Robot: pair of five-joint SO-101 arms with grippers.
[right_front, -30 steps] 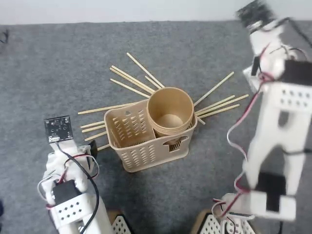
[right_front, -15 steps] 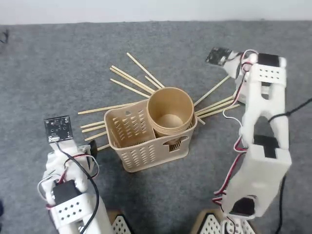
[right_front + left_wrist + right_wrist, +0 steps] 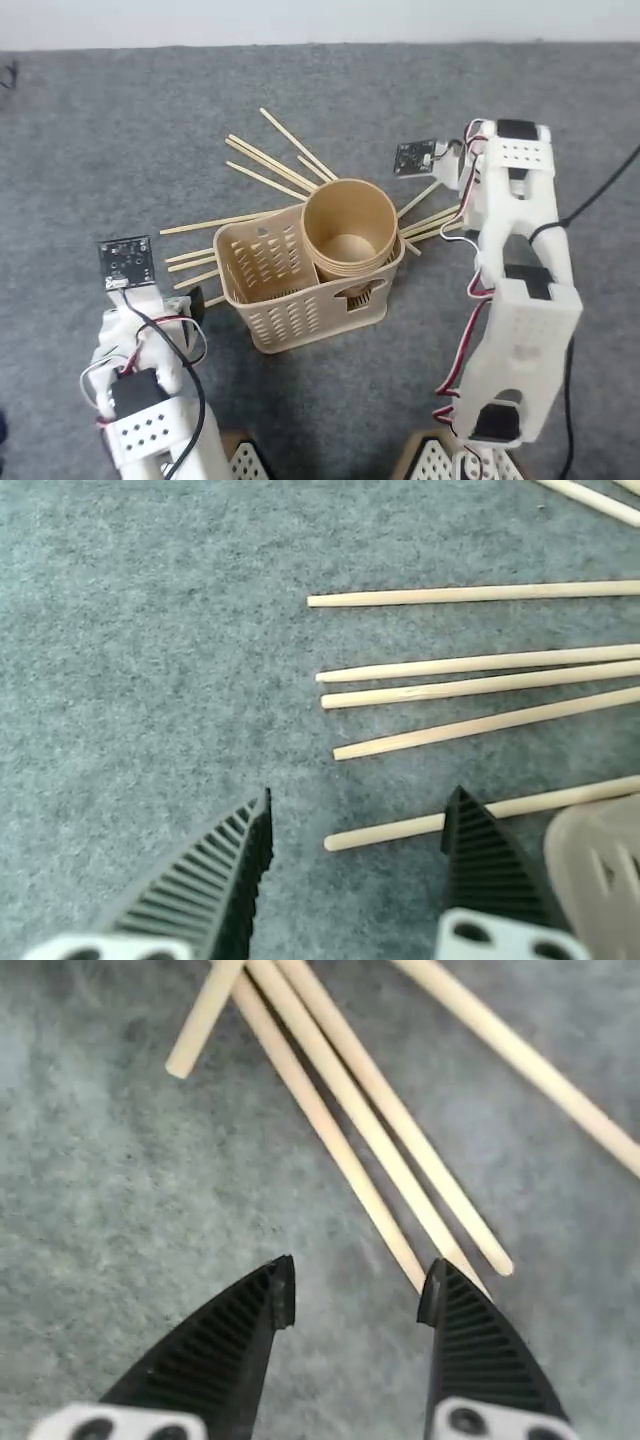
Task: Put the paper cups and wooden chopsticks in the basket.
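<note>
A beige slotted basket stands mid-table with stacked paper cups upright in its right half. Several wooden chopsticks fan out on the mat behind and beside it. My left gripper is open, low over the mat left of the basket, with the end of one chopstick between its fingers and more chopsticks just beyond. My right gripper is open, close above the chopsticks to the right of the basket, whose tips reach the gap by its finger.
Grey carpet-like mat covers the table. A corner of the basket sits close beside my left gripper. The right arm stretches along the right side. Open mat lies at the far left and back.
The right arm has swung down from the back right corner and lowered its gripper over the chopsticks right of the basket. The left arm has barely shifted.
</note>
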